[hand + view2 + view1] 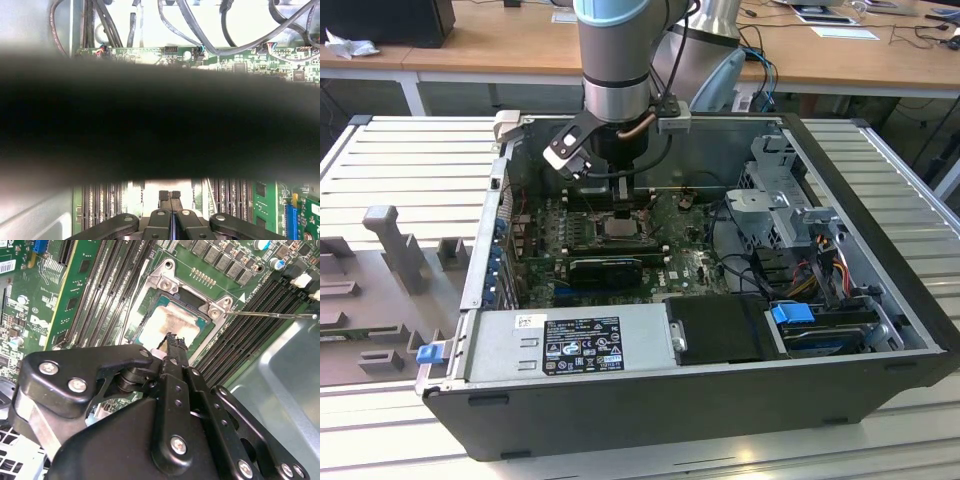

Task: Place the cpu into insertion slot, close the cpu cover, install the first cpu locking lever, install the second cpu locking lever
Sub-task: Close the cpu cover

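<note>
Starting at the exterior view's left, well away from the tool: one cluster of grey moulded fixture blocks on the slatted metal table. Moving in, there's one open black computer case, with one grey-and-blue robot arm reaching straight down into it.

At the arm's end is one black two-finger gripper. Its two fingers are pressed flat together, pad against pad, with nothing held between them.

Right under those tips in the second wrist view is one cpu, a flat square chip with a pale, smudged silver top. It is seated in the square black insertion slot on the green circuit board. I can't tell whether the tips are touching the chip or just above it.

The cpu cover, a thin silver-grey metal frame with a square window, lies down around the chip. Four round fasteners show along its edge.

Banks of long black memory slots flank the gripper on both sides, but I can't count them. Beyond the cover's corner, one thin bare metal rod runs out across the slots.
</note>
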Tool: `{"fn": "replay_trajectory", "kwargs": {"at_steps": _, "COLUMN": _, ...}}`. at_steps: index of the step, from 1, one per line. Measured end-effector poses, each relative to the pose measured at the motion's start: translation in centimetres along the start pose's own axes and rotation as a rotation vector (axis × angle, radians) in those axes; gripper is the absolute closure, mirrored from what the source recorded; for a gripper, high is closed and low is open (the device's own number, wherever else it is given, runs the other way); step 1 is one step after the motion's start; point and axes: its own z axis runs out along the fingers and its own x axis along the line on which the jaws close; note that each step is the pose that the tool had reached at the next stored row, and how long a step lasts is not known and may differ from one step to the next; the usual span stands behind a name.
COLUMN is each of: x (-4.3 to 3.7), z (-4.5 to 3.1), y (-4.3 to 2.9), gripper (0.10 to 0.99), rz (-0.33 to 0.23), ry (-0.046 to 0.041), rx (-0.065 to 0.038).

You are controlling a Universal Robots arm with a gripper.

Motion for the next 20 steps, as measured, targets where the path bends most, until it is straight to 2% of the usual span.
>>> {"fn": "replay_trajectory", "kwargs": {"at_steps": 20, "x": 0.0, "z": -0.42, "y": 0.03, "gripper": 0.98, "rz": 0.0, "ry": 0.0, "rx": 0.0}}
